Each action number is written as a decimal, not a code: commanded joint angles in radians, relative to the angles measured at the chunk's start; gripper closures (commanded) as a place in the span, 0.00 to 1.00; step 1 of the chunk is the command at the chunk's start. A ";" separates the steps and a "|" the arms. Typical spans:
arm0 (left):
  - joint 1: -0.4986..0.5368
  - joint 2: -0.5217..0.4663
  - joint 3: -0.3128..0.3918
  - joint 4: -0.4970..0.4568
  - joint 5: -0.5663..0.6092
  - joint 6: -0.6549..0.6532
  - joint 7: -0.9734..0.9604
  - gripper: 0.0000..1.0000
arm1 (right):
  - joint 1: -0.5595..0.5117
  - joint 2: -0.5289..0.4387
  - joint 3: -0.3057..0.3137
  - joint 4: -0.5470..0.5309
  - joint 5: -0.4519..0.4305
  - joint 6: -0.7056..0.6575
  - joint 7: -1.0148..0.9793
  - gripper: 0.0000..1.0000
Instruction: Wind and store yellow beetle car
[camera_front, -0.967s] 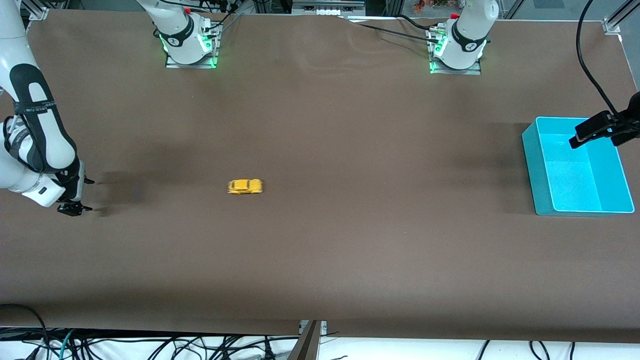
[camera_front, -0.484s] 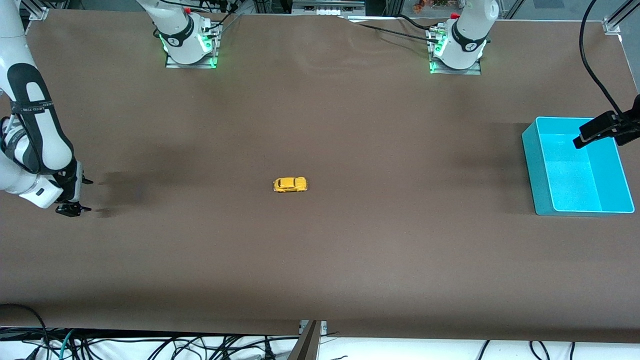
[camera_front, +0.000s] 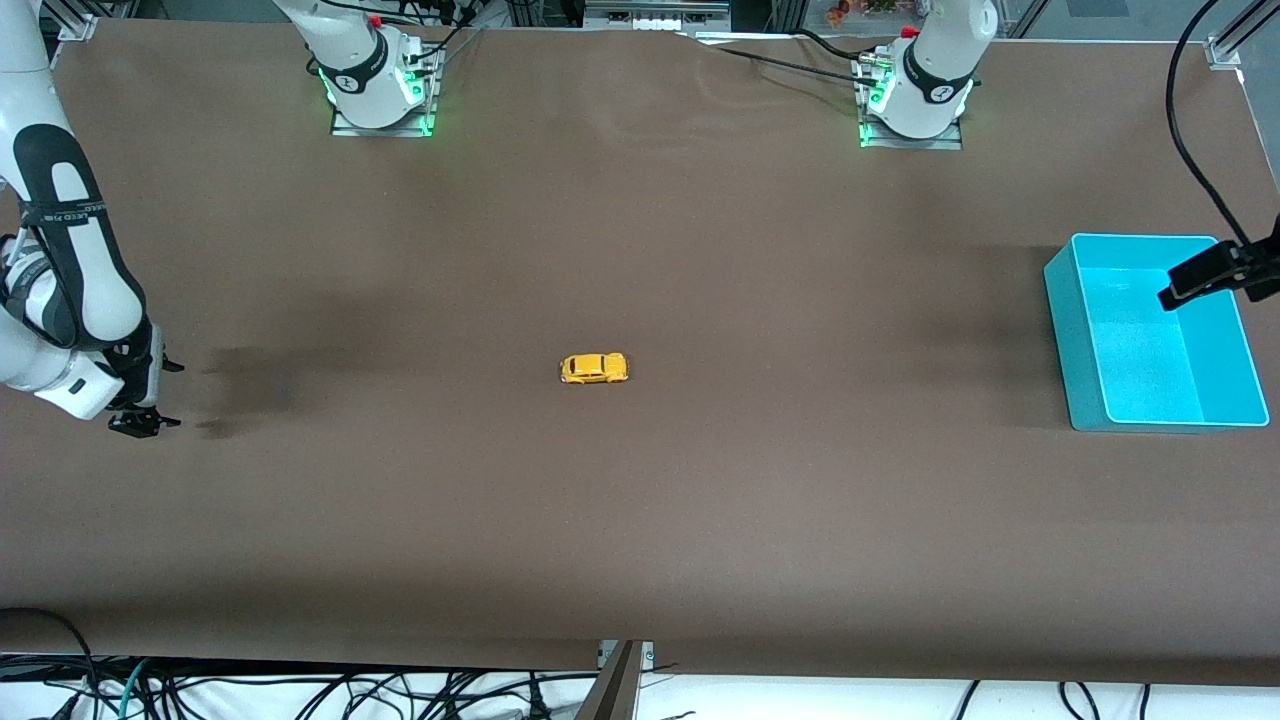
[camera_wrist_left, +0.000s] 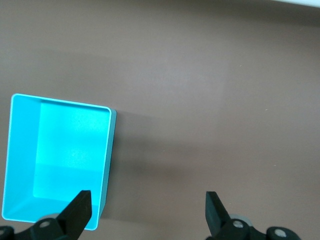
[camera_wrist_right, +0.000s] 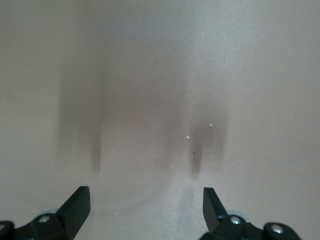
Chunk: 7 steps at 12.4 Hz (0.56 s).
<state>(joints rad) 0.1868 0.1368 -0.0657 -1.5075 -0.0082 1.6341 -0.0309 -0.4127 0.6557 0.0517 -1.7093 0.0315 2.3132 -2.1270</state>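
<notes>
The yellow beetle car stands alone on the brown table, about midway between the two arms' ends. My right gripper hangs open just above the table at the right arm's end, far from the car; in the right wrist view only bare cloth lies between its fingers. My left gripper is open and empty, up over the edge of the teal bin; one dark finger shows in the front view. The bin is empty. Neither wrist view shows the car.
The brown table cover spreads wide around the car. Black cables hang near the bin at the left arm's end. Both arm bases stand along the table's edge farthest from the front camera.
The car has rolled across the table toward the left arm's end, slowing to nearly still. Both grippers have drifted slightly outward and stay open.
</notes>
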 joint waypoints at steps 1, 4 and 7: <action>0.008 0.061 -0.005 0.033 -0.034 -0.008 0.005 0.00 | 0.015 -0.018 0.002 0.046 0.001 -0.077 0.016 0.00; 0.029 0.098 -0.003 0.035 -0.061 -0.036 -0.015 0.00 | 0.018 -0.018 0.002 0.091 -0.002 -0.141 0.054 0.00; -0.022 0.103 -0.025 0.033 -0.062 -0.033 -0.329 0.00 | 0.046 -0.018 0.002 0.151 -0.002 -0.207 0.139 0.00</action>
<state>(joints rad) 0.2030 0.2339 -0.0733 -1.5054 -0.0620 1.6254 -0.1554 -0.3824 0.6442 0.0526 -1.6005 0.0315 2.1624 -2.0488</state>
